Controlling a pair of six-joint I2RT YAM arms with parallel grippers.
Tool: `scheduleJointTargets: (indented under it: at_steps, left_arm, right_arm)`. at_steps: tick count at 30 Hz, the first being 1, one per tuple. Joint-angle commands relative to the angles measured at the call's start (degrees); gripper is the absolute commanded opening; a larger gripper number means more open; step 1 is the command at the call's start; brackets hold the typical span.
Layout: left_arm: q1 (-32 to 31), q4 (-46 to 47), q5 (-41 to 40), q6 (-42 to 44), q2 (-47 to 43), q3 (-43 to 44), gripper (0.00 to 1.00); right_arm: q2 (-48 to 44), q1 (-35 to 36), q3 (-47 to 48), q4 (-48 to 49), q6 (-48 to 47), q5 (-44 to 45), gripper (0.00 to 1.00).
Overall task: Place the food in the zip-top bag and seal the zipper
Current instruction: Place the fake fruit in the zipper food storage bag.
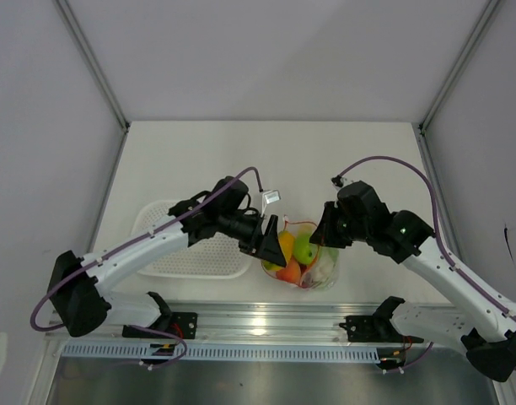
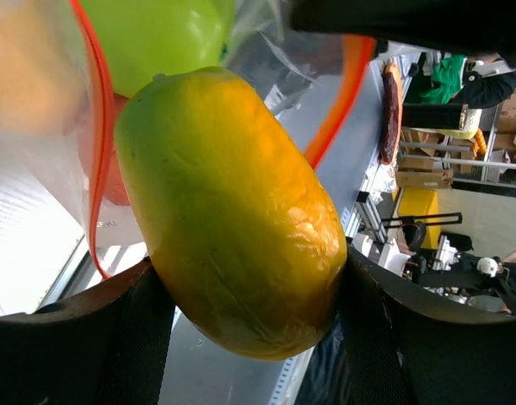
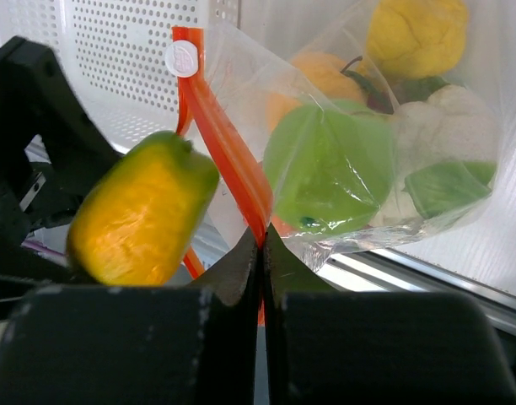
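My left gripper [image 1: 273, 245] is shut on a yellow-orange, green-tipped fruit [image 2: 233, 211] and holds it at the open mouth of the clear zip-top bag [image 1: 313, 261]. The fruit also shows in the right wrist view [image 3: 140, 211]. My right gripper [image 1: 323, 238] is shut on the bag's red-orange zipper [image 3: 228, 143] and holds the mouth up. Inside the bag are a green fruit [image 3: 325, 169], an orange one [image 3: 313, 80], a yellow one [image 3: 418, 34] and a white lump [image 3: 448, 122]. A white slider tab [image 3: 184, 59] sits on the zipper.
A white slotted basket [image 1: 190, 253] lies on the table left of the bag, under my left arm. The metal rail [image 1: 266, 325] runs along the near table edge. Frame posts stand at the back corners.
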Motion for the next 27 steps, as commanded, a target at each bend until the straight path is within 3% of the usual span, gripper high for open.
scheduleJointTargets:
  at_steps: [1,4,7,10,11,13,21,24,25,27]
  left_arm:
    - [-0.4,-2.0,2.3,-0.6,2.9,5.6,0.01]
    - [-0.4,-4.4,-1.3,-0.5,5.4,8.2,0.01]
    - [-0.4,-8.3,-6.7,-0.4,6.9,10.7,0.07]
    - [-0.4,-9.1,-8.4,0.0,7.4,11.9,0.27]
    - [-0.4,-10.0,-8.7,0.3,7.9,12.5,0.41]
    - [-0.4,-10.4,-8.1,0.7,9.1,13.2,0.47]
    - [-0.5,-9.2,-6.2,1.2,10.9,11.7,0.48]
    - [-0.5,-10.3,-7.2,1.8,11.3,12.5,0.68]
    - [-0.5,-10.8,-7.9,1.9,11.0,12.6,0.81]
    - [-0.6,-10.9,-10.9,2.2,9.4,12.6,0.87]
  right_arm:
    - [-1.2,0.5,2.5,-0.3,0.3,1.4,0.00]
    - [-1.2,0.7,2.6,-0.5,0.3,1.4,0.00]
    - [-1.4,0.9,2.8,-0.7,0.4,1.5,0.00]
    - [-1.6,1.1,2.7,-0.8,0.5,1.7,0.00]
    - [-1.7,1.2,2.8,-0.7,0.6,1.6,0.00]
    - [-1.7,1.4,2.8,-0.7,0.6,1.6,0.00]
    - [-1.9,1.9,3.7,-0.7,1.0,2.1,0.00]
    - [-2.2,2.0,3.9,-0.9,1.0,2.6,0.00]
    - [-2.3,1.9,3.7,-0.9,1.0,2.6,0.00]
    - [-2.4,2.1,3.6,-1.1,1.0,2.9,0.00]
